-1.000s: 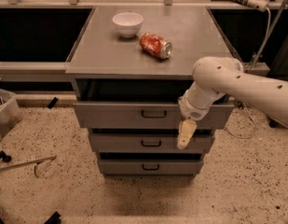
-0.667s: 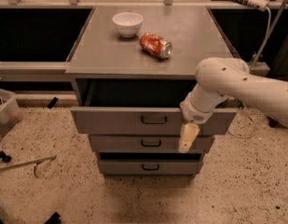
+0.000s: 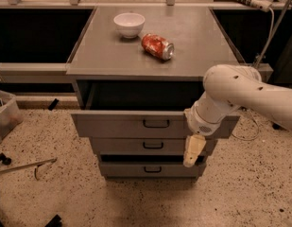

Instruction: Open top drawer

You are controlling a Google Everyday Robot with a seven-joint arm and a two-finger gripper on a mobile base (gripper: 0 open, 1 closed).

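The top drawer (image 3: 122, 125) is a wide grey front with a small black loop handle (image 3: 156, 123) at its centre. It stands pulled out from the grey cabinet, with a dark gap behind it. My gripper (image 3: 191, 151) hangs from the white arm (image 3: 240, 91) in front of the drawer's right end, to the right of and below the handle, and does not touch the handle. Its cream fingers point down over the second drawer front.
Two narrower drawer fronts (image 3: 145, 145) sit below. On the cabinet top (image 3: 193, 37) stand a white bowl (image 3: 129, 23) and a red soda can (image 3: 157, 46) lying on its side. A bin (image 3: 4, 115) and a rod (image 3: 22, 167) are on the speckled floor at left. A cable (image 3: 273, 27) hangs at right.
The top drawer has come further out toward the camera. The arm and gripper have drawn back with it, toward the lower right.
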